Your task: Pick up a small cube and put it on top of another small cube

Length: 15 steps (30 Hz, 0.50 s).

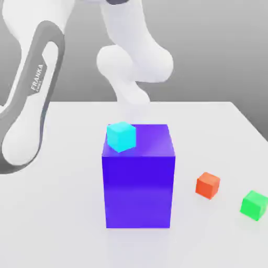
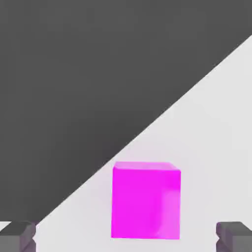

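A small red-orange cube [image 1: 208,185] rests on the white table at the exterior view's right. A small green cube [image 1: 254,204] lies further right of it. A small cyan cube [image 1: 121,136] sits on the top left corner of a large blue-violet cube [image 1: 138,178]. In the hand view a magenta-pink cube [image 2: 145,201] stands on the table. My gripper [image 2: 126,237] is open, and its two dark fingertips [image 2: 17,236] stand wide apart on either side of that cube without touching it. Nothing is held.
The white arm [image 1: 31,104] rises at the back and the exterior view's left, behind the large cube. The table's far edge [image 1: 157,103] runs behind the cubes, and in the hand view the table edge [image 2: 147,128] crosses diagonally.
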### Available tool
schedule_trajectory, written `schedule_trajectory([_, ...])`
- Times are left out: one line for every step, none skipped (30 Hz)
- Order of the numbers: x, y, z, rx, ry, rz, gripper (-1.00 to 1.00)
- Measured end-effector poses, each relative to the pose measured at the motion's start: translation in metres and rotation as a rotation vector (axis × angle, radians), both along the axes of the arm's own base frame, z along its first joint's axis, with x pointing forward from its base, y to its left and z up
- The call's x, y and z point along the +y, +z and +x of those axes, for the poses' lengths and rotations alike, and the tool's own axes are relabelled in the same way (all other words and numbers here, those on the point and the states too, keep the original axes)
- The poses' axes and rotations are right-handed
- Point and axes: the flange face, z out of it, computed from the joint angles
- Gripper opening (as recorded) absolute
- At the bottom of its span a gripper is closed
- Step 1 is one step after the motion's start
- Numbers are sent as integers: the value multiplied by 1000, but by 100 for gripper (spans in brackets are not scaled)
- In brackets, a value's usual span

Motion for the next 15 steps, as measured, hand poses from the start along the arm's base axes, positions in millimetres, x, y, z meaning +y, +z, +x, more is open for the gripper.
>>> schedule_trajectory([-1,-17,-1,2,-2,1,0])
schedule_trajectory([-1,-29,-1,3,-2,1,-100])
schedule_trajectory([-1,-29,-1,3,-2,1,-100])
schedule_trajectory([-1,-29,-1,3,-2,1,-100])
schedule_trajectory([-1,-29,-1,2,-2,2,-100])
schedule_trajectory([-1,-29,-1,2,-2,2,-100])
schedule_trajectory([-1,-29,-1,1,-2,3,-100])
schedule_trajectory([-1,-36,-2,1,-3,2,-100])
schedule_trajectory([-1,-30,-1,2,-3,2,-100])
schedule_trajectory([-1,-20,-1,2,-3,3,-100])
schedule_trajectory([-1,-6,-1,2,-3,3,-100])
schedule_trajectory([-1,9,-1,2,-3,3,-100])
schedule_trajectory([10,21,3,0,6,6,-100])
schedule_trajectory([34,27,12,-3,28,13,-100])
schedule_trajectory([59,30,20,-5,50,20,-100])
